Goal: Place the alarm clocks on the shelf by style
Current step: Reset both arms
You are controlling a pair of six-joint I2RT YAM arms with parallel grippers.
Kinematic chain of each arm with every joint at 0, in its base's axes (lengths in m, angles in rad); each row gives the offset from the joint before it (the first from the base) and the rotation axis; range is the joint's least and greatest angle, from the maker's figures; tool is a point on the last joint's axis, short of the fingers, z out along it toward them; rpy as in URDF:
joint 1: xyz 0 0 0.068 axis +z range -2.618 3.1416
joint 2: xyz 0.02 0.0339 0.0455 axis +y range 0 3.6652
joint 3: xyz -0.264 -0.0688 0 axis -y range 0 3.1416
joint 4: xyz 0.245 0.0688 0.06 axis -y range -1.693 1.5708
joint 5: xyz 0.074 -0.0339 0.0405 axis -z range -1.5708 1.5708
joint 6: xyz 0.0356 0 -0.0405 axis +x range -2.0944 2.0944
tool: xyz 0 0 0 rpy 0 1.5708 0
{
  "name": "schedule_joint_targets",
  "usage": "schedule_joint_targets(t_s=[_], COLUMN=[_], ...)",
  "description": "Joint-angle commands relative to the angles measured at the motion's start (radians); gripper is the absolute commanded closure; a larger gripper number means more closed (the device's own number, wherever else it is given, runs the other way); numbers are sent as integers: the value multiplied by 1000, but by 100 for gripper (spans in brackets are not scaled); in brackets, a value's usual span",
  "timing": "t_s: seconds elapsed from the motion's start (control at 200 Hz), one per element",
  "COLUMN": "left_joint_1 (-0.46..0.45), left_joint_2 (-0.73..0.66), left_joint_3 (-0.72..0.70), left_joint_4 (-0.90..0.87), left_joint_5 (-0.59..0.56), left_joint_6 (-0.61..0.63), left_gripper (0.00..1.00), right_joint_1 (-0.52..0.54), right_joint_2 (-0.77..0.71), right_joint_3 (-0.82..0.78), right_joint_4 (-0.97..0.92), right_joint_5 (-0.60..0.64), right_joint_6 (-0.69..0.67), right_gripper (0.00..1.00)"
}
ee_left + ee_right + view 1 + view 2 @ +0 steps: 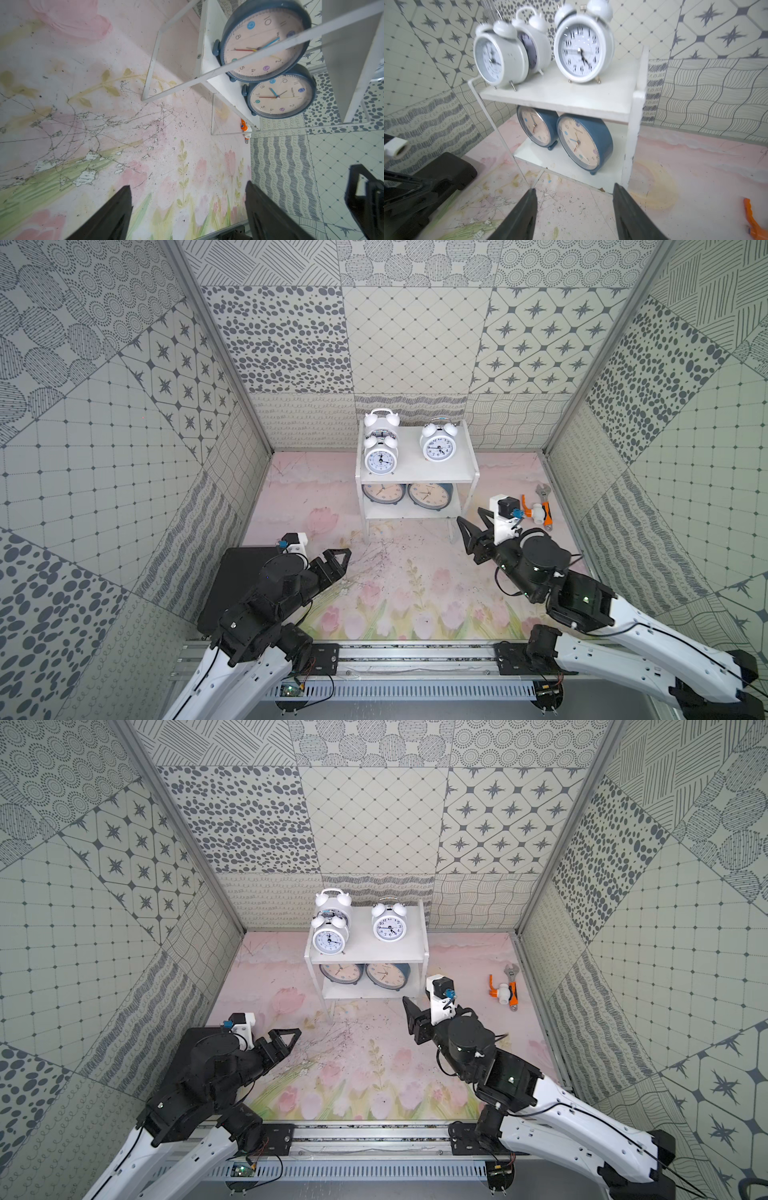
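Five clocks (437,448) are stood upright on the shelf (415,475), faced toward the arms, white above blue. The left hand (187,187) and right hand (574,187) are held open.

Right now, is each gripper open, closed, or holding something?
Left gripper: open, holding nothing.
Right gripper: open, holding nothing.

White clock (584,48), up ahead of right gripper (574,188): black numerals 1–12 on dial. Near blue clock (264,39), ahead of left gripper (187,185): 10, 11, 8, 5, 4, 2. Far blue clock (280,95): 10, 11, 8, 7, 5, 4, 2; brand line unreadable.
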Motion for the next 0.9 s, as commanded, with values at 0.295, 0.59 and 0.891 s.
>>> schedule_joint_targets(t_s=[0.295, 0.59, 0.891], left_joint_1=[158, 365, 459], left_joint_2=[629, 702, 760], left_joint_3=[779, 196, -271], left_joint_4=[-166, 573, 1006], left_joint_5=[-573, -741, -594], left_joint_6=[493, 747, 823], left_gripper=[0, 0, 0], right_joint_1=[-522, -824, -835], right_joint_2=[274, 70, -226], right_joint_3=[529, 7, -738], right_joint_4=[-521, -92, 418], right_joint_5=[-238, -235, 69], right_joint_6=[15, 250, 121], right_gripper=[16, 1, 1])
